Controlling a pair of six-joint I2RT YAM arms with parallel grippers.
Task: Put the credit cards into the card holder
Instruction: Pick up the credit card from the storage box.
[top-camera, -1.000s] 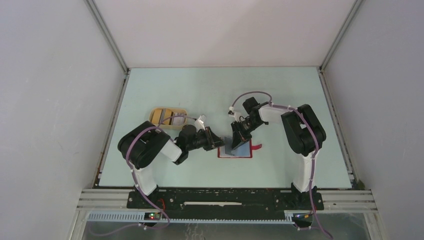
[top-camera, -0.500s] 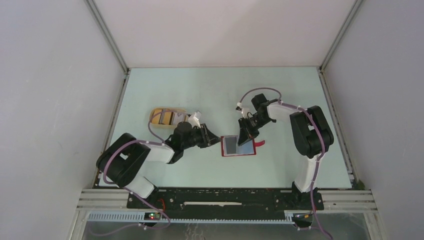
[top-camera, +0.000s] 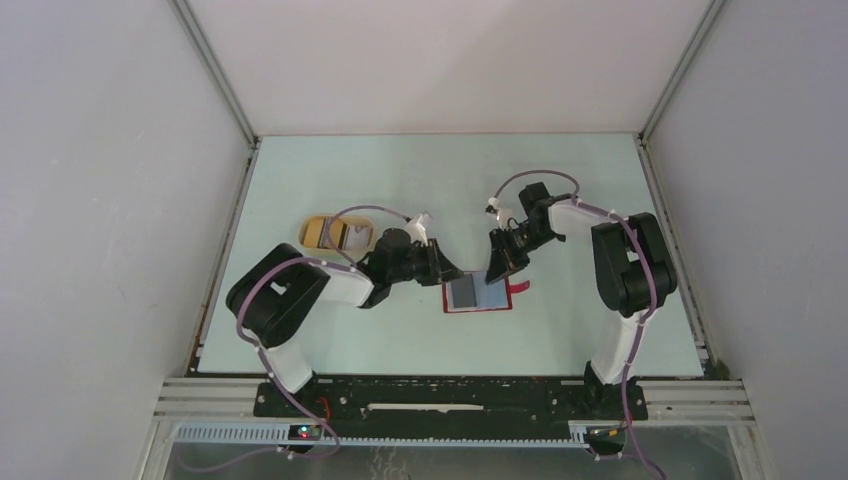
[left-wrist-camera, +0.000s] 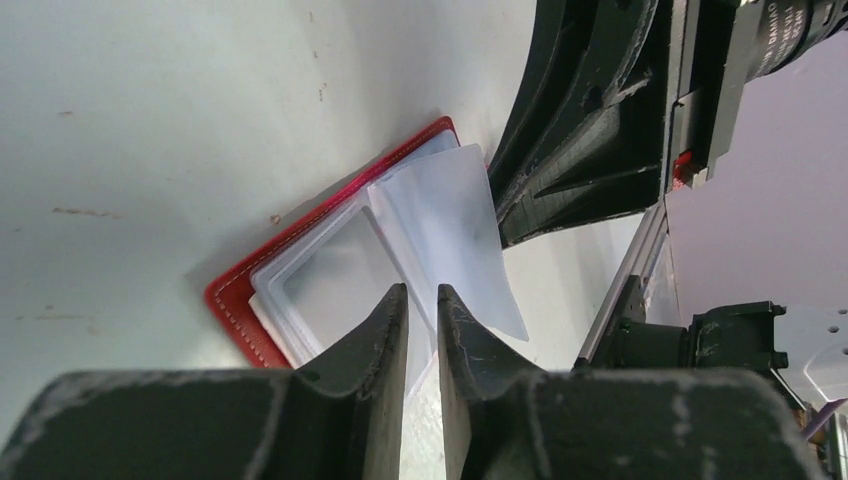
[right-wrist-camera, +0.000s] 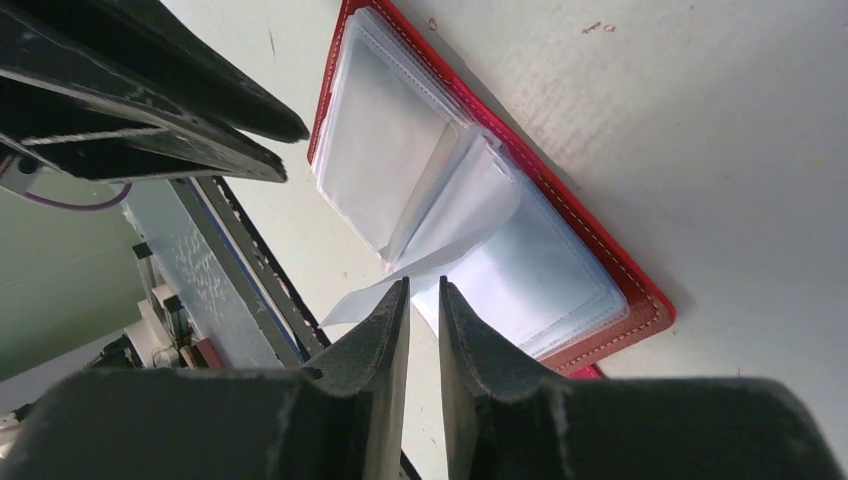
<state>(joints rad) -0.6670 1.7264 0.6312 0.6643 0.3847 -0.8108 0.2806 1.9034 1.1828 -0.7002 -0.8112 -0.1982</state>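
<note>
**Left arm back at the holder; cards not yet moved**

- Card holder (top-camera: 477, 296) lies open and flat on the tabletop (top-camera: 400, 170), about midway across and nearer the near edge. Red cover down, clear sleeves up.
- Right gripper (top-camera: 492, 276) sits over the holder's far right corner. Its fingers are pinched on one clear sleeve leaf (left-wrist-camera: 445, 215) and hold it up off the stack. This arm has shifted a little to the right in the last second.
- Left gripper (top-camera: 448, 274) pulled away towards the left edge half a second ago and has now swung back to the holder's far left corner. Its fingers are nearly together with only a slit between them. I see nothing in the slit, but I cannot tell whether it nips anything.
- Cards (top-camera: 352, 236) are in the tan tray (top-camera: 306, 233), towards the left edge and well apart from the holder.

My read is that a pocket is being held open. No card is in hand, so nothing has been loaded.
</note>
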